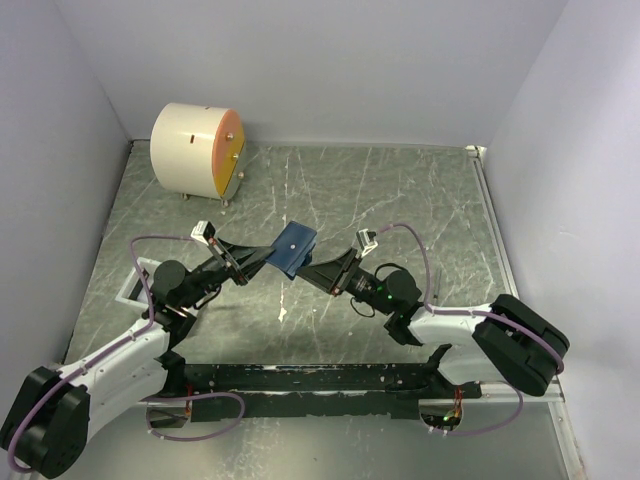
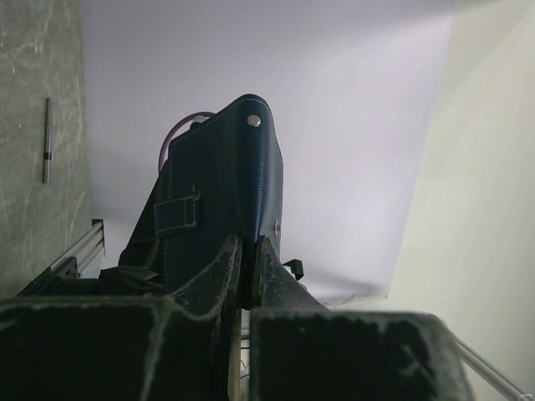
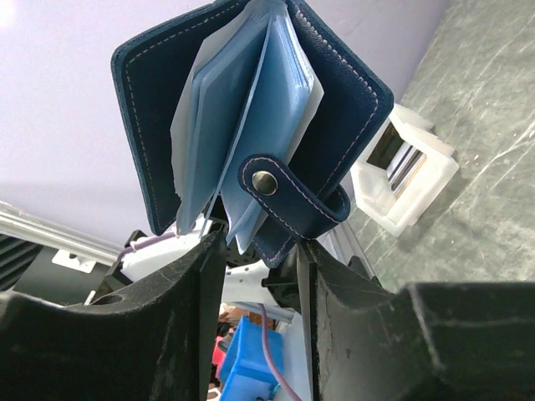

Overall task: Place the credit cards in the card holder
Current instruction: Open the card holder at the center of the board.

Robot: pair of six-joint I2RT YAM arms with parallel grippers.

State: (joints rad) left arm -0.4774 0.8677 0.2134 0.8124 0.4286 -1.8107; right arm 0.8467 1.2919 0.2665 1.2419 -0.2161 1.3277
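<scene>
top view – card holder (image 1: 295, 243): up in the air above the table (image 1: 420, 200), spine side up, between the two arms.
top view – left gripper (image 1: 262, 263): at the holder's left lower edge; judged the carrying hand, keeping the holder off the table so it can be opened.
top view – right gripper (image 1: 315, 268): at the holder's right lower edge, facing the left one.
top view – cream cylinder (image 1: 190, 150): well behind and left of the holder, not involved.
left wrist view – fingers (image 2: 219, 276): pinched nearly together on the holder's dark outer cover, at its lower edge; firm hold.
right wrist view – holder: hangs open, pale blue pockets (image 3: 234, 109) fanned, snap tab (image 3: 280, 190) loose.
right wrist view – fingers (image 3: 180, 301): partly apart, straddling the pocket edges and tab; cannot tell whether they press. judged to be there to spread a pocket.
right wrist view – white tray (image 3: 418, 180): on the table beyond the holder, something dark inside.
credit cards: not made out in any view; none seen in the holder's pockets.
</scene>
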